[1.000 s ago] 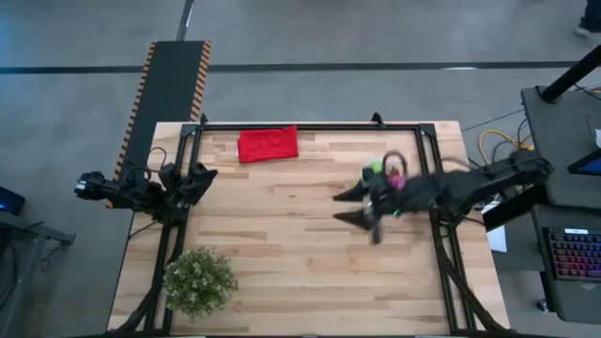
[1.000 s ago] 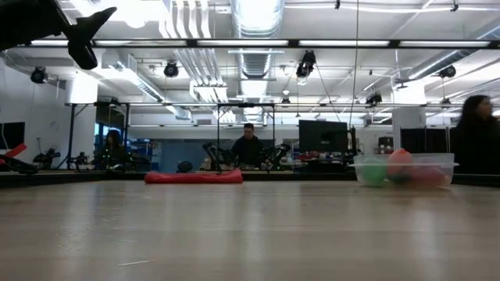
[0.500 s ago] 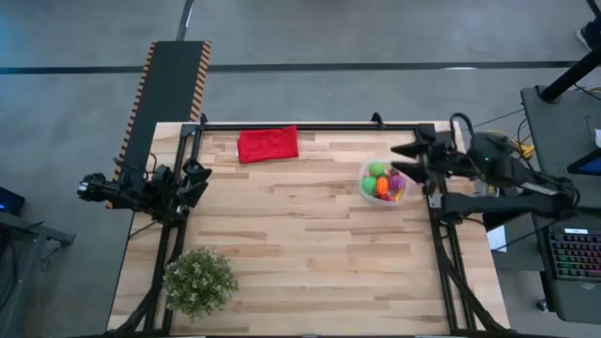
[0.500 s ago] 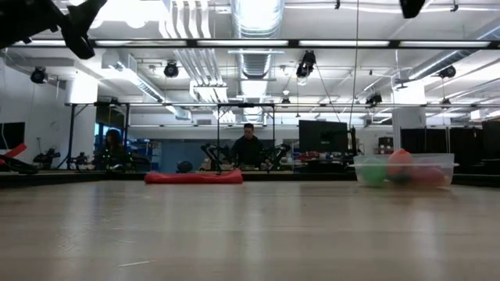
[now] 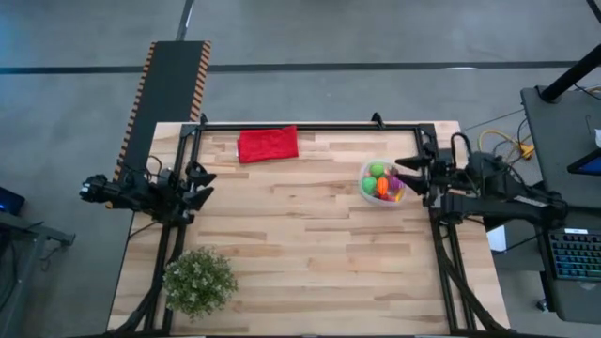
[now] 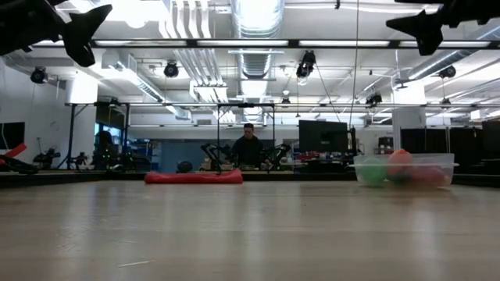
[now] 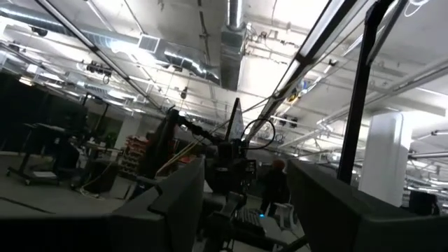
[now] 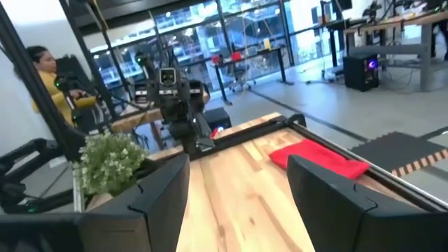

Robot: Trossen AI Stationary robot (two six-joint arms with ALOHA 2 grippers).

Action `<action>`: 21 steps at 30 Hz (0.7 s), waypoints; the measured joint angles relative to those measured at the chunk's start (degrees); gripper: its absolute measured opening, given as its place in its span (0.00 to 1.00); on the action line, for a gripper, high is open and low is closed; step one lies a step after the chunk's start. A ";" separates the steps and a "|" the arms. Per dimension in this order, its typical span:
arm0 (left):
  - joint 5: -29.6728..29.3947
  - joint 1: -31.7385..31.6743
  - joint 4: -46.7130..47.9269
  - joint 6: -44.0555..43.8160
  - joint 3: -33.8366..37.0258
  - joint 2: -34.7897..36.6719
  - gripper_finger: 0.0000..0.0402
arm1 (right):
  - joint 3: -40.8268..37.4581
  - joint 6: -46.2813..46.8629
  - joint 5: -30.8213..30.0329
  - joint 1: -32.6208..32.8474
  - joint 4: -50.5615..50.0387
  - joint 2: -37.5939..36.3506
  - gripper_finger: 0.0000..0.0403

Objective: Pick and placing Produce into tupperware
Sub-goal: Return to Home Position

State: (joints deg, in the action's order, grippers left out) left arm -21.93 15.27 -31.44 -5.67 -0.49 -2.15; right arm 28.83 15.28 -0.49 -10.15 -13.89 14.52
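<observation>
The clear round tupperware point(image 5: 382, 181) stands on the right part of the table and shows as a see-through tub point(image 6: 404, 169) in the low view. The produce point(image 5: 380, 183) lies inside it: green, orange, red and pink pieces. My right gripper point(image 5: 404, 175) is open and empty. It hangs high point(image 6: 422, 27) beside the tub's right rim, and its wrist view shows its spread fingers point(image 8: 238, 203). My left gripper point(image 5: 200, 183) waits open and empty at the table's left edge, raised point(image 6: 78, 31), with its fingers apart point(image 7: 245, 210).
A red cloth point(image 5: 268, 144) lies near the far edge, left of centre. A bushy potted plant point(image 5: 199, 279) stands at the near left corner. A black frame rail point(image 5: 310, 125) runs round the table. Bare wood point(image 5: 300, 225) spans the middle. People sit in the room beyond point(image 6: 248, 148).
My right gripper has drawn back from over the table left of the tub toward the right edge, and now hangs beside the tub's right rim. The tub, half covered by that arm a second ago, now shows whole and has not moved.
</observation>
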 joint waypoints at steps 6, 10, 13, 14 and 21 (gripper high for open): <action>0.00 0.00 0.48 0.07 0.03 -0.01 0.48 | -7.17 -0.82 -0.03 0.00 2.53 -6.39 0.58; 0.02 0.00 0.47 0.07 0.04 -0.52 0.48 | -11.03 -1.69 -0.82 0.00 3.74 -12.79 0.58; 0.02 0.00 0.44 0.07 0.07 -0.83 0.48 | -13.13 -2.43 -1.14 0.00 3.52 -14.48 0.58; 0.05 0.00 0.57 0.07 0.09 -0.85 0.48 | -13.42 -2.61 -1.33 0.00 2.30 -14.33 0.58; 0.37 0.00 0.51 0.09 0.13 -0.96 0.48 | -17.60 -2.10 -5.91 0.00 1.83 -14.37 0.58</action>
State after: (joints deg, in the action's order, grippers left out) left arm -21.56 15.27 -30.93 -5.58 -0.36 -3.11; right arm 11.23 13.18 -6.39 -10.15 -12.06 0.14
